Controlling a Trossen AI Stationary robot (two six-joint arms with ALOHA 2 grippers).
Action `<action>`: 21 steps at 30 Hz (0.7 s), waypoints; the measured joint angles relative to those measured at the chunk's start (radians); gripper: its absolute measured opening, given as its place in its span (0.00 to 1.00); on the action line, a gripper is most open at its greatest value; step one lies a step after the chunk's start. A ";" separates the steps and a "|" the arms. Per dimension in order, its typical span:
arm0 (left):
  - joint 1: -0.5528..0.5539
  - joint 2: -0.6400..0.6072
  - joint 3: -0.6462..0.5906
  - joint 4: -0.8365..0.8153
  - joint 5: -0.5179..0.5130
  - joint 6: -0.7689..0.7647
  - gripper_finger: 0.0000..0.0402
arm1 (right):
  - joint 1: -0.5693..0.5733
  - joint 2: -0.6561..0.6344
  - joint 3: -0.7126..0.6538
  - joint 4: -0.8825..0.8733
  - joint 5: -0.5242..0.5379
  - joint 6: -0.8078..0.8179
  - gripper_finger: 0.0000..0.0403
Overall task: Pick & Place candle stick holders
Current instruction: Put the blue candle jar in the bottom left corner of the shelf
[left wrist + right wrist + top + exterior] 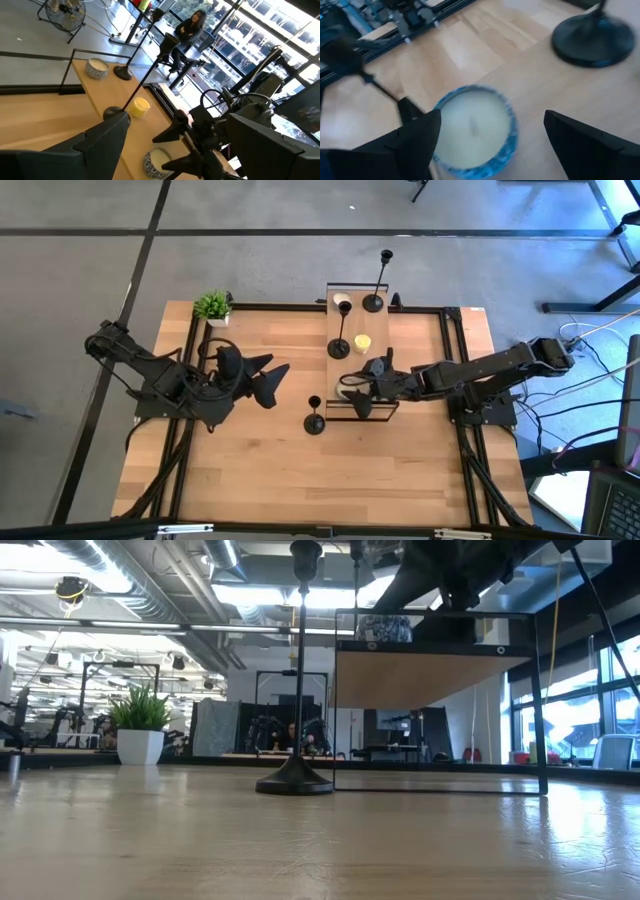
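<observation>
Three black candle stick holders show. One stands on the table by its round base [314, 422], [295, 780]. Two stand on the raised wooden shelf [375, 320]: one at its far end [375, 300], one mid-shelf [339, 348]. My right gripper [362, 383] is open above the shelf's near end, its fingers either side of a blue-rimmed white candle [472, 130]; the mid-shelf holder's base [592, 42] lies beyond them. My left gripper [270, 380] hangs open above the table, left of the shelf, and holds nothing.
A yellow candle [362, 342] and a white candle [341, 300] sit on the shelf between the holders. A small potted plant [212, 307] stands at the table's far left corner. A black frame rail [290, 307] edges the table. Bare wood lies near the front edge.
</observation>
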 joint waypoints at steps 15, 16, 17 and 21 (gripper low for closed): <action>-0.001 -0.013 0.000 0.059 0.012 0.060 0.83 | -0.015 0.000 0.000 0.052 0.002 0.006 0.94; -0.001 -0.014 0.000 0.059 0.012 0.061 0.83 | -0.015 0.000 0.004 0.049 0.004 0.006 0.94; -0.001 -0.014 0.000 0.058 0.013 0.063 0.83 | -0.015 0.000 0.010 0.047 0.006 0.001 0.94; -0.005 -0.020 0.000 0.059 0.011 0.068 0.83 | -0.015 0.000 0.043 0.033 0.034 -0.047 0.94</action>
